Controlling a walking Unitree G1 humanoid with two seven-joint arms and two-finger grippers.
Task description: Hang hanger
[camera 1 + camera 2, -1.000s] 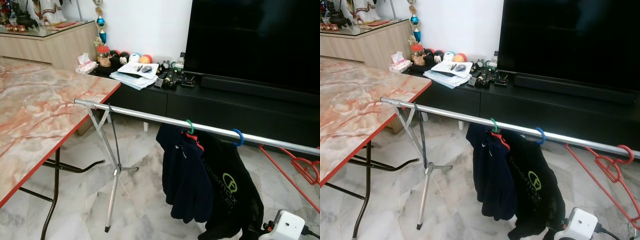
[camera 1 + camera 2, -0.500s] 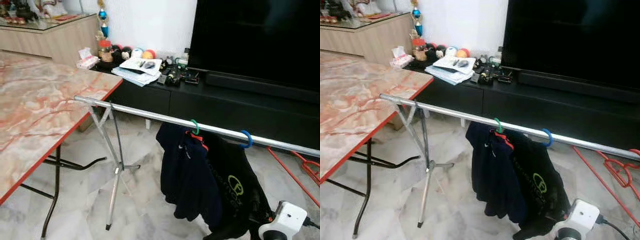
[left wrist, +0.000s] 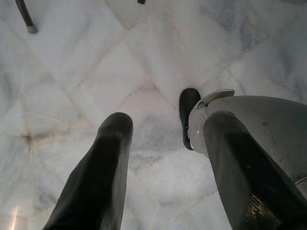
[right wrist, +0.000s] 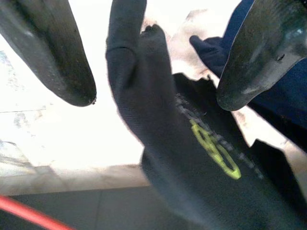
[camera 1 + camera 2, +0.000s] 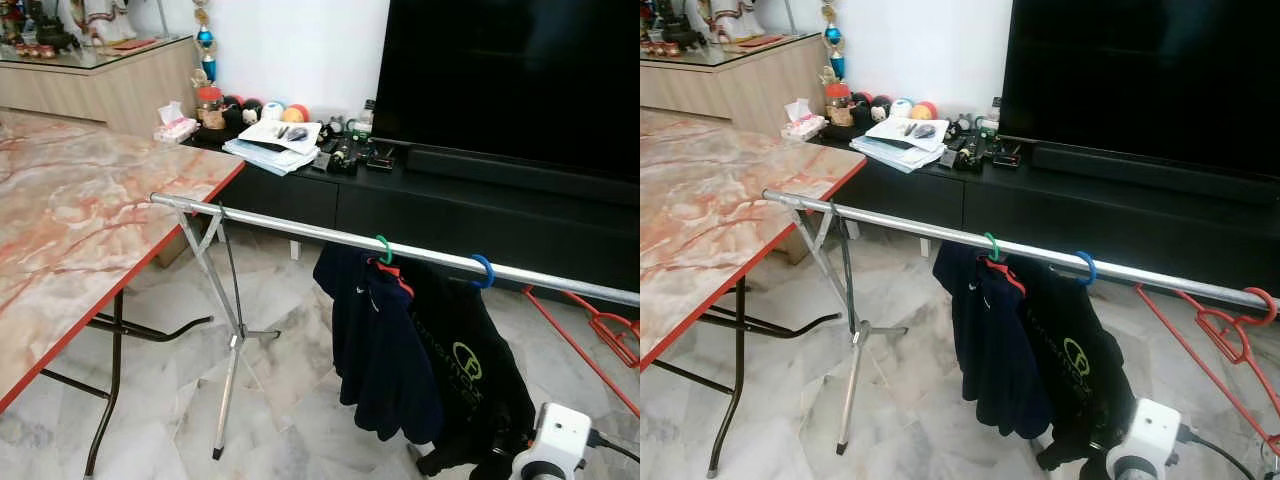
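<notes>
One red hanger (image 5: 1230,330) hangs at my right end of the silver rail (image 5: 940,232), beside two dark shirts (image 5: 1035,350). My right gripper (image 4: 153,96) gapes empty at the black shirt; my left gripper (image 3: 163,177) hangs open above the marble floor (image 3: 72,72).

Shiny metal rail (image 5: 300,232); glossy marble-look table (image 5: 70,230); matt cloth shirts (image 5: 420,350).

I log: marble-top table (image 5: 70,220) at left; black TV (image 5: 510,80) on low black cabinet (image 5: 460,215); papers (image 5: 275,145), tissue box (image 5: 175,125).
</notes>
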